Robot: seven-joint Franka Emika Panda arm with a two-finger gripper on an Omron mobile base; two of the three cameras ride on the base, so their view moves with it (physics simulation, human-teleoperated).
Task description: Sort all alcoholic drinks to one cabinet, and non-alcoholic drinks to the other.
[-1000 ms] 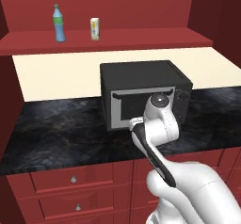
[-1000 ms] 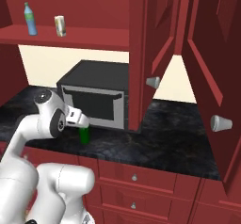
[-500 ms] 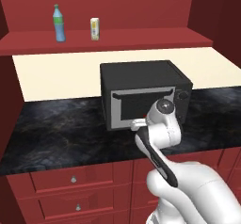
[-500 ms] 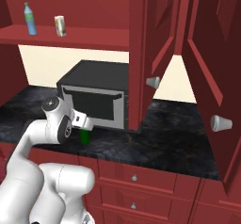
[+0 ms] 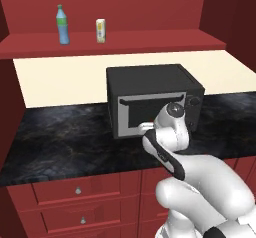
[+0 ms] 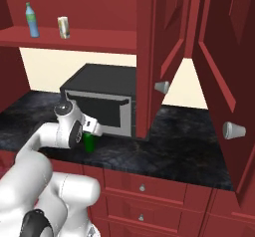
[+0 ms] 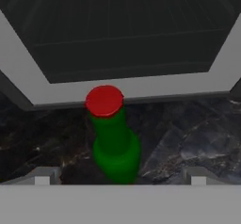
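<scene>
A slim green bottle (image 7: 114, 145) with a red cap (image 7: 104, 100), an alcoholic drink, stands upright on the dark counter in front of the microwave. My gripper (image 7: 120, 177) hangs over it, open, with one fingertip on each side of the bottle and touching nothing. In the right base view the green bottle (image 6: 90, 143) peeks out just below my hand. Two non-alcoholic drinks stand on the upper left shelf: a clear-blue bottle (image 5: 62, 24) (image 6: 32, 20) with a green label, and to its right a white-and-yellow carton (image 5: 101, 31) (image 6: 63, 27).
A black microwave (image 5: 152, 97) (image 6: 102, 99) sits on the marbled counter (image 5: 60, 142), its window close behind the bottle. To the right, open red cabinet doors (image 6: 154, 57) (image 6: 221, 81) with cone knobs hang over the counter. Drawers (image 5: 77, 189) run below the counter edge.
My hand has shifted a little to the right and down, closer over the green bottle. The jaws have stayed open and the bottle has not moved.
</scene>
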